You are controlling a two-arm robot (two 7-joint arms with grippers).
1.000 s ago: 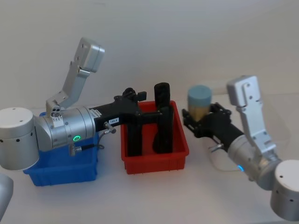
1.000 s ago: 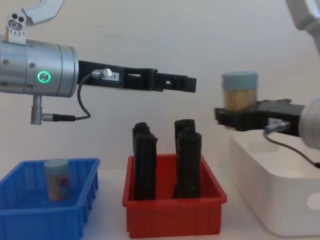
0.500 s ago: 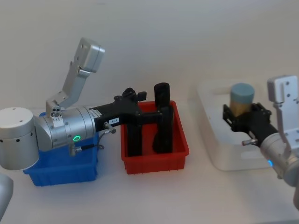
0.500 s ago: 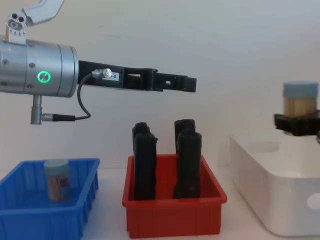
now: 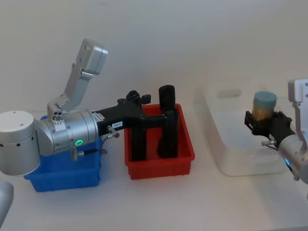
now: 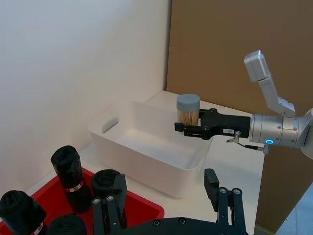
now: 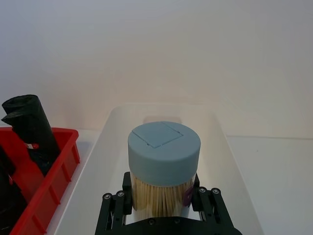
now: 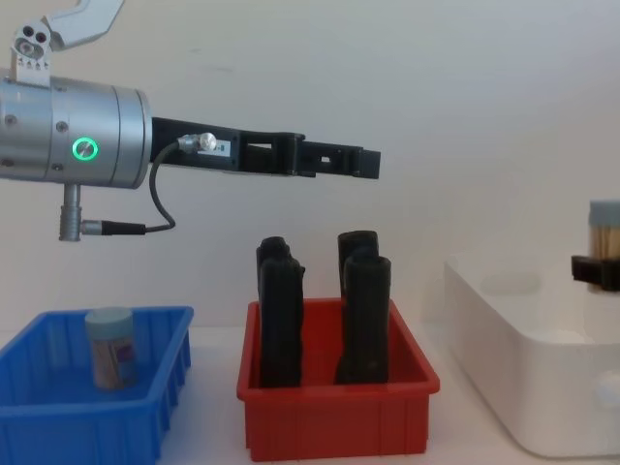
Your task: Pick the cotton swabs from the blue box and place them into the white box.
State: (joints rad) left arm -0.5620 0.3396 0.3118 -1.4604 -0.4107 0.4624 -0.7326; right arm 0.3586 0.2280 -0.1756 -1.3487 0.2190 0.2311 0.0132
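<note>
With the right gripper (image 5: 263,124), fingers clamped on a cotton swabs tub (image 5: 264,102), over the right part of the white box (image 5: 226,159), we are mid-placement and next lower and release it, while the left gripper (image 8: 360,163) hovers open and empty above the red bin (image 8: 334,421).

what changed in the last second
The right gripper, shut on a tub of cotton swabs, carried it toward the robot's right, from the white box edge nearest the red bin to well across the box, held above it. Nothing was let go. The left gripper stays open above the red bin, and the other tub stays in the blue box.
</note>
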